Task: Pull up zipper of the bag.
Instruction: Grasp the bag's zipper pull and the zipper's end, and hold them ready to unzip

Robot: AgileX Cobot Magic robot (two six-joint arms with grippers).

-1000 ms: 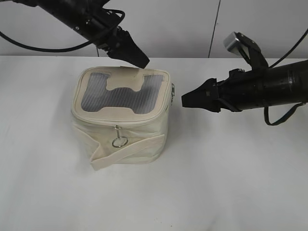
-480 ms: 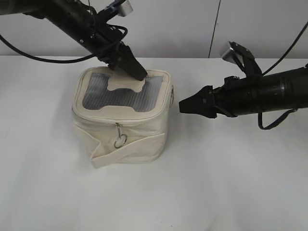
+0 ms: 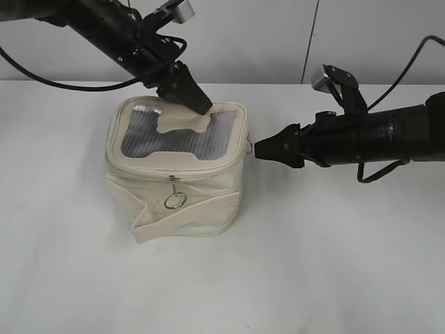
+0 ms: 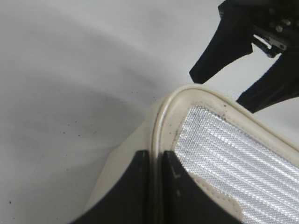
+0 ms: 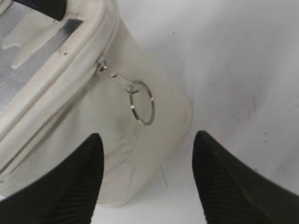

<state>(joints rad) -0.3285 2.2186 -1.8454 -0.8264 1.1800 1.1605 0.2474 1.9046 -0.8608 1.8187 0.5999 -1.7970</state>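
Left gripper (image 3: pixel 198 104) pressed together atop bag (image 3: pixel 174 174). Right gripper (image 5: pixel 147 179) spread beside ring pull (image 5: pixel 141 102); thin ring may slip out.

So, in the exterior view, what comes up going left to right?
Left hand pressing on the bag's mesh top → bag with front ring pull → right hand beside the bag's right side.
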